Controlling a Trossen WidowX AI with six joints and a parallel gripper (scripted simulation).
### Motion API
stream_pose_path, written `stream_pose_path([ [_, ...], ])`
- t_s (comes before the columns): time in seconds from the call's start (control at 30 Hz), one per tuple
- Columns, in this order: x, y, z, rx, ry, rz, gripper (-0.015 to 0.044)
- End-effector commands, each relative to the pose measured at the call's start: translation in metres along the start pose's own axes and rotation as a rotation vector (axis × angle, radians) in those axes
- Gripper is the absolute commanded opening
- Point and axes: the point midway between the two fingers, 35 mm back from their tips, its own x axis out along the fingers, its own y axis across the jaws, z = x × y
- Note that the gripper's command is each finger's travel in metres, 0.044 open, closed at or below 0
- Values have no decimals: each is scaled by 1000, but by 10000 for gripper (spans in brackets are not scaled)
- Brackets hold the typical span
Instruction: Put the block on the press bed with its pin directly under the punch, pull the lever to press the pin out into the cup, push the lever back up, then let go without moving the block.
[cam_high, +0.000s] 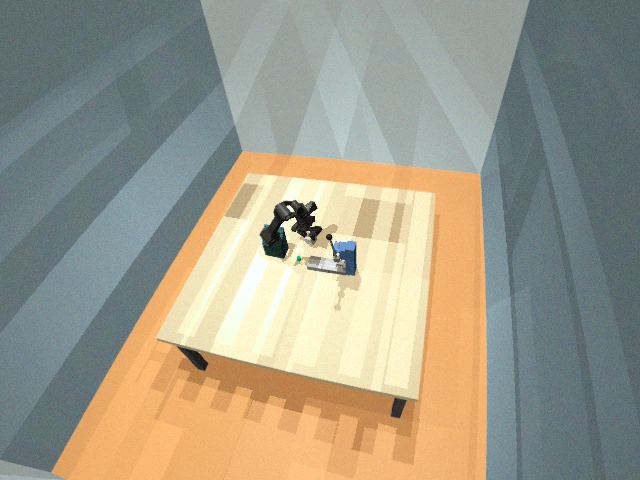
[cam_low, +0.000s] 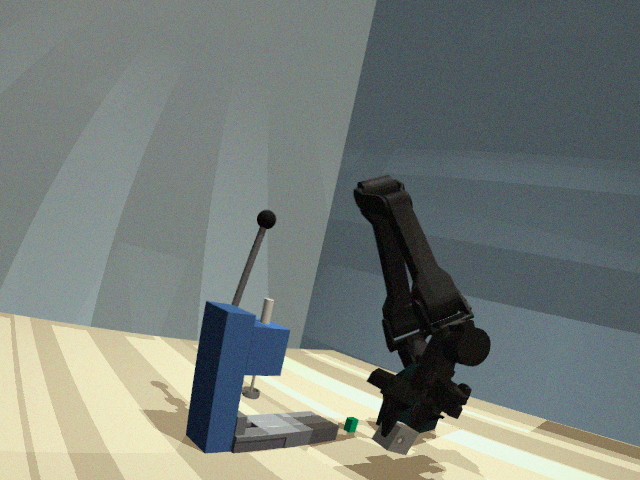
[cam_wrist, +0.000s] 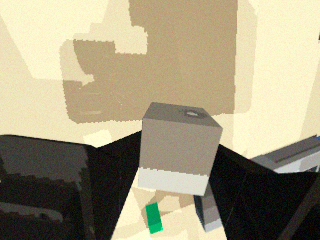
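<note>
Surface: pale, wood-coloured rectangular table (cam_high: 299, 320) (cam_low: 103, 392), dark legs
On it, press: blue upright body (cam_high: 351, 258) (cam_low: 214, 382) with low grey bed (cam_high: 325, 264) (cam_low: 297, 431)
Beside the bed's end: small green block (cam_high: 298, 258) (cam_low: 351, 424) (cam_wrist: 154, 218)

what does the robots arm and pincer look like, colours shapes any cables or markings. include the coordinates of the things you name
The arm (cam_high: 281, 211) (cam_low: 423, 258) is matte black, with long, flat-sided links and rounded joints. The pincer (cam_high: 310, 239) (cam_low: 397, 436) (cam_wrist: 174, 139) is black too, with two broad fingers tapering inward. No cables or markings are discernible.
</note>
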Motion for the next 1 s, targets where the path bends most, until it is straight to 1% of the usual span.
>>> stream_pose_path([
  [0.0,1,1,0,137,-1,-26,0],
  [0.47,0,1,-1,605,-34,-89,0],
  [0.97,-1,1,-1,1105,-106,-141,0],
])
